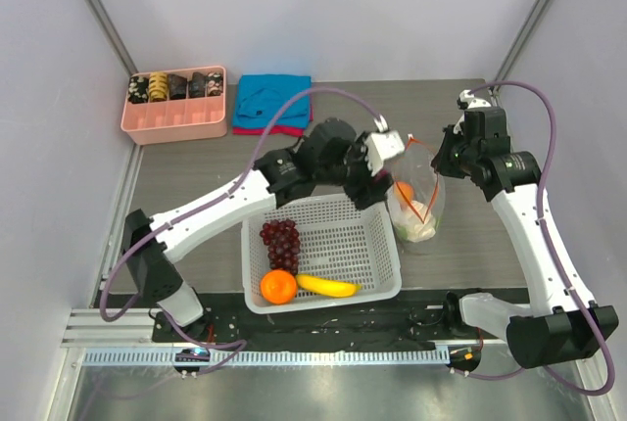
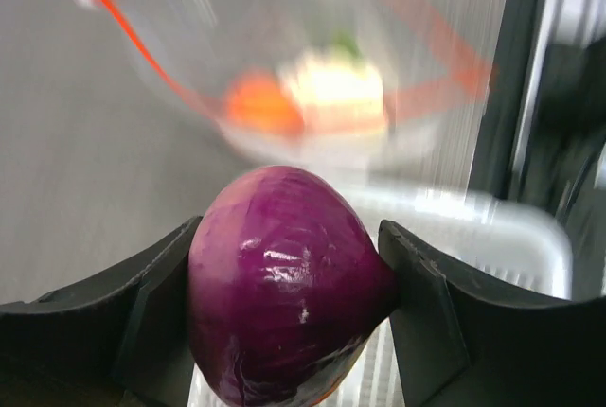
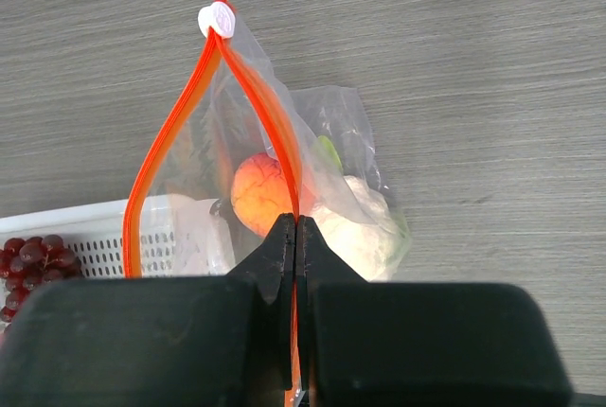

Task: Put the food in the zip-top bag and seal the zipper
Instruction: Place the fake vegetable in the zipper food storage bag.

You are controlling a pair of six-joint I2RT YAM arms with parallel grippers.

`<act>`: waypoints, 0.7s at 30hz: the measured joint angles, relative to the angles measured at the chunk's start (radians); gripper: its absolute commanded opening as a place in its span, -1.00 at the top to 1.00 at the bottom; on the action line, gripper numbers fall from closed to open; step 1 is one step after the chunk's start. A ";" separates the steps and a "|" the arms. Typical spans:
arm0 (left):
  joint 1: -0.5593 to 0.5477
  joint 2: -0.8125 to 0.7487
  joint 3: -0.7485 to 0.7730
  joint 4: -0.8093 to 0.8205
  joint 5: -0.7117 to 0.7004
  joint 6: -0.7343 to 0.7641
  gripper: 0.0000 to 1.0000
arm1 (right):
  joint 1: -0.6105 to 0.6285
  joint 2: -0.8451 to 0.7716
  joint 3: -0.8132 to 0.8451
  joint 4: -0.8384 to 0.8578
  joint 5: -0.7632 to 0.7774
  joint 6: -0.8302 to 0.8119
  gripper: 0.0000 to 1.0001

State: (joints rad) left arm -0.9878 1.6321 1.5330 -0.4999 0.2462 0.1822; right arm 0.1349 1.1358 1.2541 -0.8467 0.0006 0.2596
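While the left gripper's [image 2: 290,256] black jaws clamp a glossy round purple onion [image 2: 279,303] from both sides, the crinkly clear plastic zip-top bag [image 2: 284,38] gapes at twelve o'clock in that wrist's view, holding a peach [image 3: 258,194] and white cauliflower [image 3: 365,227], its orange-red zipper strip [image 3: 156,161] pinched tight by the closed right gripper [image 3: 295,237].

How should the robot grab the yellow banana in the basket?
Probably across its middle, coming straight down from above. The banana lies flat in the basket, long side running left to right, so its thin width is easy to pinch. The orange crowds its left end.
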 measured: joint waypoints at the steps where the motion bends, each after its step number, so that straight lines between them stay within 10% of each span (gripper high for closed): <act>1: 0.001 -0.002 0.048 0.045 0.002 -0.043 0.03 | 0.000 -0.002 0.000 -0.001 0.000 0.000 0.99; 14: -0.006 0.188 0.217 0.306 -0.001 -0.341 -0.07 | -0.001 -0.017 0.000 -0.009 0.039 0.045 0.99; 21: -0.013 0.313 0.237 0.302 -0.039 -0.384 -0.66 | -0.001 -0.017 0.000 -0.009 0.040 0.065 0.99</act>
State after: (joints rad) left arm -1.0004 1.9453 1.7699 -0.1978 0.2077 -0.2016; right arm 0.1341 1.1191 1.2537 -0.8558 0.0406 0.3244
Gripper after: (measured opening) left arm 0.703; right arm 0.017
